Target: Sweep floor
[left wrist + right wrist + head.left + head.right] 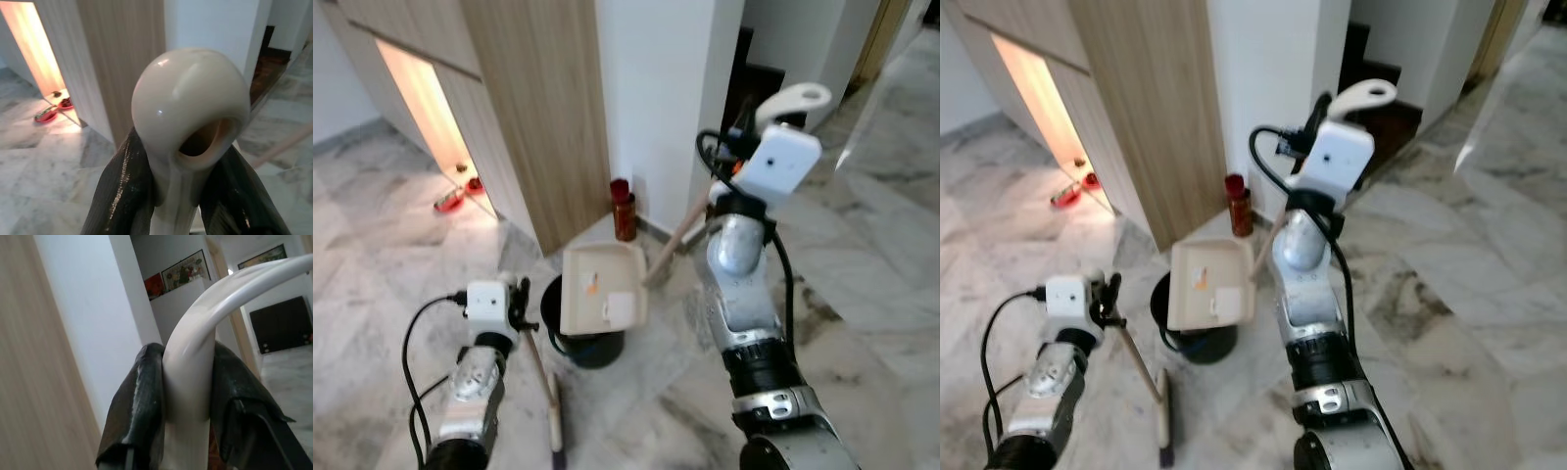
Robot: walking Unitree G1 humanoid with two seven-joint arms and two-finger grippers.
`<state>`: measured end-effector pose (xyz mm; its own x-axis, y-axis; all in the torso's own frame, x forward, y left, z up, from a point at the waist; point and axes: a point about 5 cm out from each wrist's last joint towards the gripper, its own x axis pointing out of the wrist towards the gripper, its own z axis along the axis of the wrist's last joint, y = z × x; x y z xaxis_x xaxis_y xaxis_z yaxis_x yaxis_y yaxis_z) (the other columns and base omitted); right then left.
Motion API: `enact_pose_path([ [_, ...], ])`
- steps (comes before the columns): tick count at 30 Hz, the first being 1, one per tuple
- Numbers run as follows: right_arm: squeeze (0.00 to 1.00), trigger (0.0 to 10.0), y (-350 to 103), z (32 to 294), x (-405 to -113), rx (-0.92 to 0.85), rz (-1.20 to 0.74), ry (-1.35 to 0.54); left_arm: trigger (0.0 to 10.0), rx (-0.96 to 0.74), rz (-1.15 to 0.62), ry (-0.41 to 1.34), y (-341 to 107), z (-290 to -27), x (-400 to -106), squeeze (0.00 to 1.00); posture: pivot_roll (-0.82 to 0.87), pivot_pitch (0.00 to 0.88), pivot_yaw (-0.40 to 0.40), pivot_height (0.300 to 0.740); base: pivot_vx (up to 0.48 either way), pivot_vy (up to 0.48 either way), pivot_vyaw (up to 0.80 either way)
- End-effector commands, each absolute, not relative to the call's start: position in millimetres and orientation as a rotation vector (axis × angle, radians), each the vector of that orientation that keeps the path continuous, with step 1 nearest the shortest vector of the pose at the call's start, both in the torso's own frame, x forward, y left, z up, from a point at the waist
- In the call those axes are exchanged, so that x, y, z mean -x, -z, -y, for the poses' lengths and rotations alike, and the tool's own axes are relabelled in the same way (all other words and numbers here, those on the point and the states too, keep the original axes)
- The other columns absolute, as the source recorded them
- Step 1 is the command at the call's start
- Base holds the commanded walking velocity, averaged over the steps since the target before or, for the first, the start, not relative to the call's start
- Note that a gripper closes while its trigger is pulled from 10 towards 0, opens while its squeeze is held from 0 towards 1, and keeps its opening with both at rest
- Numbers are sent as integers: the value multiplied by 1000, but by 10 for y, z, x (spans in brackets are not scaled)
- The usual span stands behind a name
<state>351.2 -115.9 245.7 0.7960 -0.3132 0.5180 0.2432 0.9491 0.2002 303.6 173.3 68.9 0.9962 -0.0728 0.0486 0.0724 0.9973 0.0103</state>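
My right gripper [188, 396] is clenched on the cream curved handle top of the dustpan [602, 287], arm raised high so the long wooden shaft slopes down and the pan tips over the black bin [582, 338]; I judge this hold is for emptying it, with a bit of orange and a pale scrap lying on the tray. My left gripper [188, 196] is closed around the rounded cream knob of the broom [551, 397], held low beside me so the stick leans and its dark head rests on the marble floor [862, 294], parked while the pan is tipped.

The bin sits near the corner of the wooden cabinet [543, 108] and the white wall [656, 88], with a red-capped bottle [624, 211] just beside that corner, so room there is tight. To my right the floor opens wide, and the lit gap on my left holds red bowls [450, 201], well apart
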Motion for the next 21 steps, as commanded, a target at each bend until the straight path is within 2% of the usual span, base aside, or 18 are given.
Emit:
enact_pose_path([
  [1,0,10000,-2656,1000,-3476,-143,658,245,10000,-26,105,43,-804,-1848,-3059,0,2,0,49,740,337,0,431],
  [16,0,10000,-2675,970,-3490,-155,657,212,10000,-17,104,30,-794,-1837,-3051,0,2,0,36,740,337,0,430],
  [21,0,10000,-2679,960,-3498,-165,654,200,10000,-13,105,23,-789,-1835,-3047,0,3,0,31,740,326,0,0],
])
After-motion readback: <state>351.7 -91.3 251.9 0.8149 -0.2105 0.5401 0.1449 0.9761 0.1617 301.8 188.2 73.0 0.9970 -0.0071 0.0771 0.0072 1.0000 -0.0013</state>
